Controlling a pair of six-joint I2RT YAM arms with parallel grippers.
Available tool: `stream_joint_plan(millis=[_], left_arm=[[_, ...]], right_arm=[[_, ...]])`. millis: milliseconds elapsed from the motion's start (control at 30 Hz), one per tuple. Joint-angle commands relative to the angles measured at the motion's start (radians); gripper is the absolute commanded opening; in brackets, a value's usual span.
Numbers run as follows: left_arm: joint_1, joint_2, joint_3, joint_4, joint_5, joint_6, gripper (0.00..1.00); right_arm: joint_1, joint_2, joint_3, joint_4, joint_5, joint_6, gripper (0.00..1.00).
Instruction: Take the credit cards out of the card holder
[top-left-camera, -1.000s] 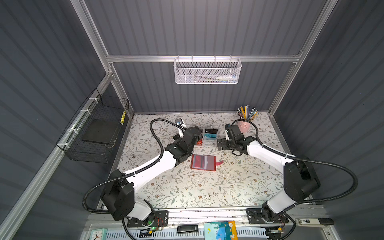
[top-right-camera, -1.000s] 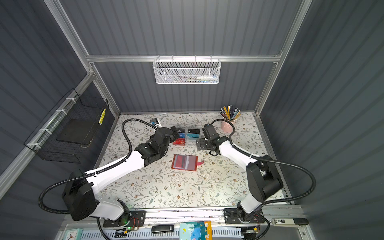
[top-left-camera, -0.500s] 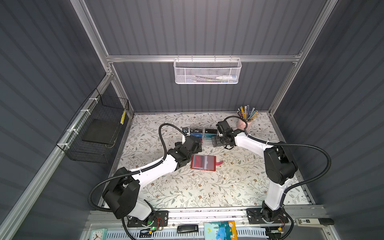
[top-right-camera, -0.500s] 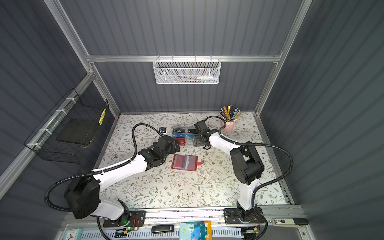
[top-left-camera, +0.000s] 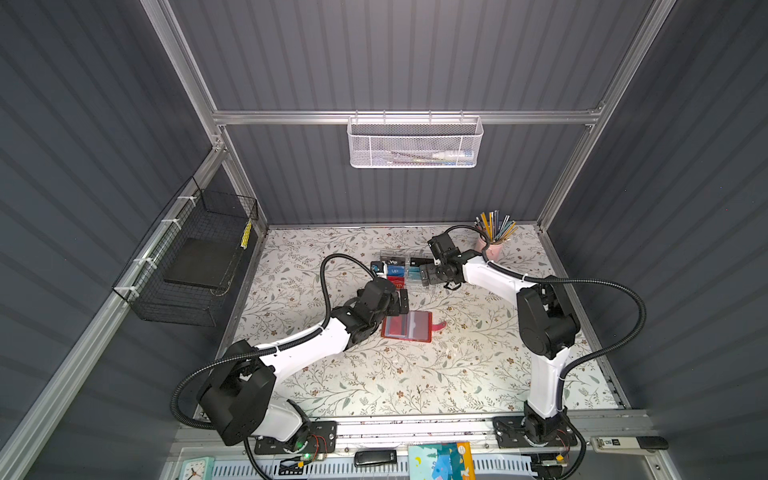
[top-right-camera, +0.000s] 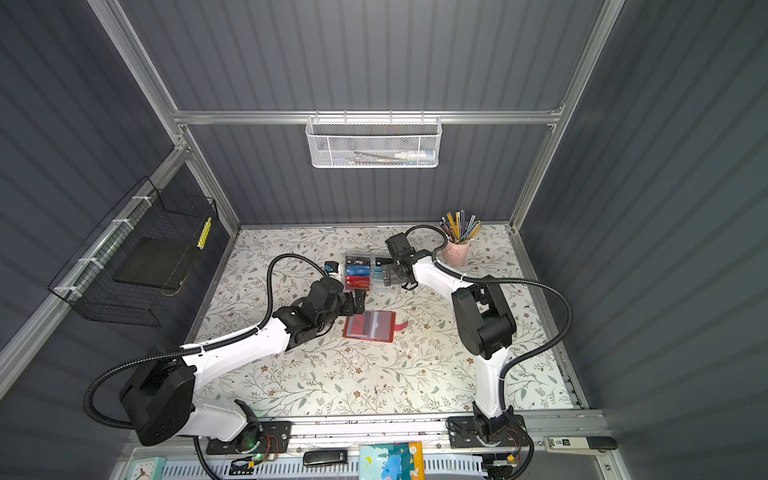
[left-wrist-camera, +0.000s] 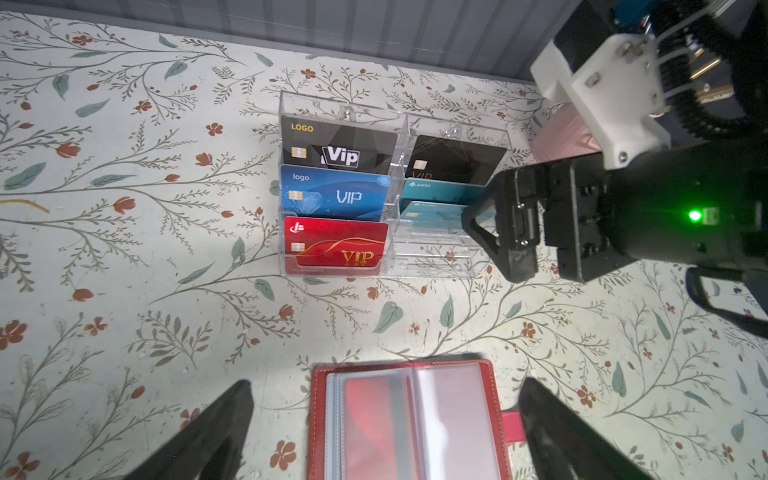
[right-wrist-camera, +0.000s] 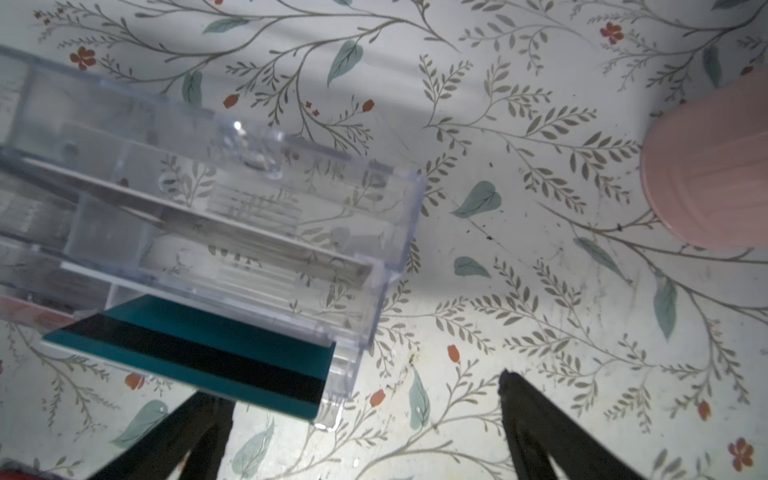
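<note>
**Wallet open mid-worktop, both jaws spread**

Grey ribbed walls enclose the floral worktop (top-left-camera: 415, 374). The red card holder (top-left-camera: 407, 328) lies open at its centre. The teal credit cards (left-wrist-camera: 440, 193) stand in the clear rack (left-wrist-camera: 436, 257) behind it. The left arm (top-left-camera: 307, 345) reaches low, with the left jaws spread at the holder's rear-left corner. The right jaws are spread at the rack's right end.

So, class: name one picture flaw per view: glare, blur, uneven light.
In a top view, light pools on the table near its front edge. Left wrist: the card holder has clear sleeves that glare pale. Right wrist: the acrylic rack and pink cup look soft, out of focus.
</note>
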Motion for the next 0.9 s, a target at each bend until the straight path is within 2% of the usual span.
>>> stream_joint_plan(millis=[0,500,667,867], left_arm=[[0.01,-0.006,-0.024,0.033,0.021,0.014,1.0],[0.018,0.048,-0.024,0.055,0.039,0.003,1.0],[0.026,0.043,-0.032,0.075,0.058,-0.001,1.0],[0.033,-0.019,-0.026,0.019,0.041,0.012,1.0]], right_arm=[[-0.008,0.018,0.03,-0.017,0.013,-0.01,0.99],[-0.032,0.057,0.073,-0.002,-0.013,-0.019,0.99],[-0.033,0.032,0.051,0.014,-0.043,-0.014,0.99],[-0.03,-0.051,-0.018,0.038,-0.096,0.011,0.99]])
